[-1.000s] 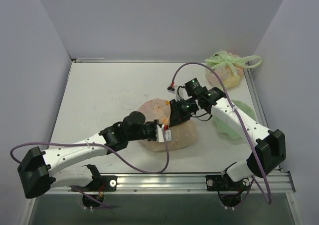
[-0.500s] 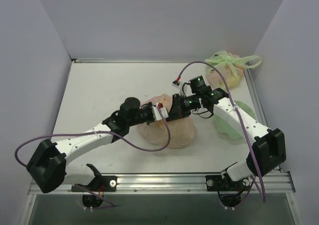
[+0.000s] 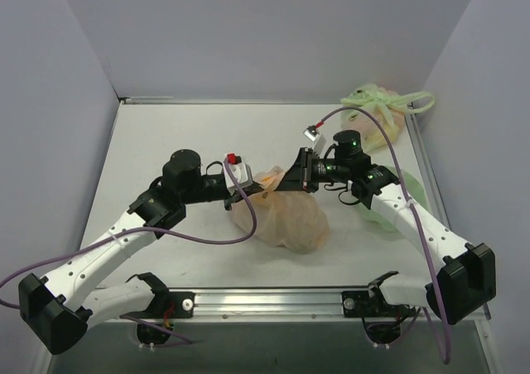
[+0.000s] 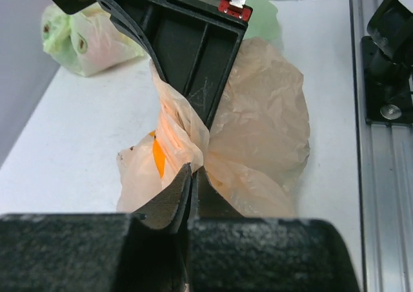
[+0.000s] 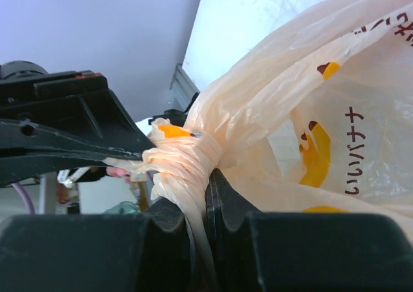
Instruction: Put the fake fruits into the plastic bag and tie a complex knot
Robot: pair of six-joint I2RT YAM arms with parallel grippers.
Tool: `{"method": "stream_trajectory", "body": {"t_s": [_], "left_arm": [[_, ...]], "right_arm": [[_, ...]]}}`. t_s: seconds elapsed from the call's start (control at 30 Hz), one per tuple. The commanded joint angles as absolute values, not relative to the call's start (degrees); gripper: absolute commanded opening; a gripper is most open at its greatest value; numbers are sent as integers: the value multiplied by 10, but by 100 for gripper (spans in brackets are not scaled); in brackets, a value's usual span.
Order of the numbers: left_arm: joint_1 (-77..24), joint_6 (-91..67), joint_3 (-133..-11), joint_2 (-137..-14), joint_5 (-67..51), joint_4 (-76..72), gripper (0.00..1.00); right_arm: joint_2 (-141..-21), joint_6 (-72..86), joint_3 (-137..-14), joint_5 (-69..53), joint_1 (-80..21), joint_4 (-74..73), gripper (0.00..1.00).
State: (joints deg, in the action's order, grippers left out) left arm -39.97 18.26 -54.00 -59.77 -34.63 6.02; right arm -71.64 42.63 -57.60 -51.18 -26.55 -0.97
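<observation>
Peach film of the plastic bag [image 3: 291, 223] is pinched at mid-frame by the left gripper [image 4: 193, 170] and the right gripper [image 5: 205, 181], both clamped tight beside the knot [image 5: 182, 157].

The left arm [image 3: 103, 250] and right arm [image 3: 418, 222] are white-linked, black-jointed, trailed by purple cables [image 3: 199, 240].

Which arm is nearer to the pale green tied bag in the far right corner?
Right. The right arm passes close by the pale green bag, on its near-left side; the left arm comes from the left and ends at the knot of the peach bag, farther away.
</observation>
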Motion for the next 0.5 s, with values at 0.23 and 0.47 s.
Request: {"method": "stream_trajectory", "body": {"t_s": [0.23, 0.47], "left_arm": [[-381, 112, -540, -607, -355, 128, 0], [-324, 64, -606, -656, -402, 109, 0]], "right_arm": [[-702, 351, -566, -439, -283, -60, 0], [-608, 47, -566, -355, -274, -185, 11]]}}
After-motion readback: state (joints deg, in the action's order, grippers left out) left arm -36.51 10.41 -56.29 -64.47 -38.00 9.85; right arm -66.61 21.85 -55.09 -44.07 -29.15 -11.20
